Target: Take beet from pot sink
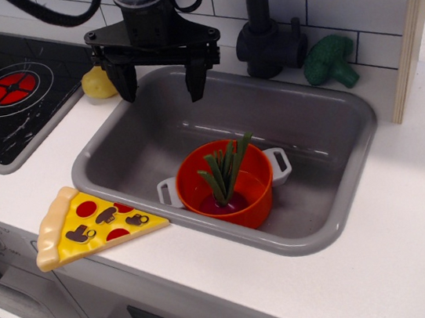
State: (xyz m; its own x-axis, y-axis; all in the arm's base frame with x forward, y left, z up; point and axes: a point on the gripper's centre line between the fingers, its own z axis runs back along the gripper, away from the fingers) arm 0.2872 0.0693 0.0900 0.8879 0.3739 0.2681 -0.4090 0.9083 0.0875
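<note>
The beet (228, 193) sits inside the orange pot (226, 185), its dark magenta bulb low in the pot and its green leaves standing up above the rim. The pot has two light grey side handles and stands in the front middle of the grey sink (227, 153). My gripper (160, 85) is black, open and empty. It hangs above the sink's back left part, up and to the left of the pot and well apart from it.
A black faucet (261, 25) stands behind the sink. Green broccoli (330, 61) lies at the back right. A yellow potato (99, 83) lies behind the gripper. A pizza slice (91, 223) lies at the sink's front left. A black stovetop (4, 85) is at left.
</note>
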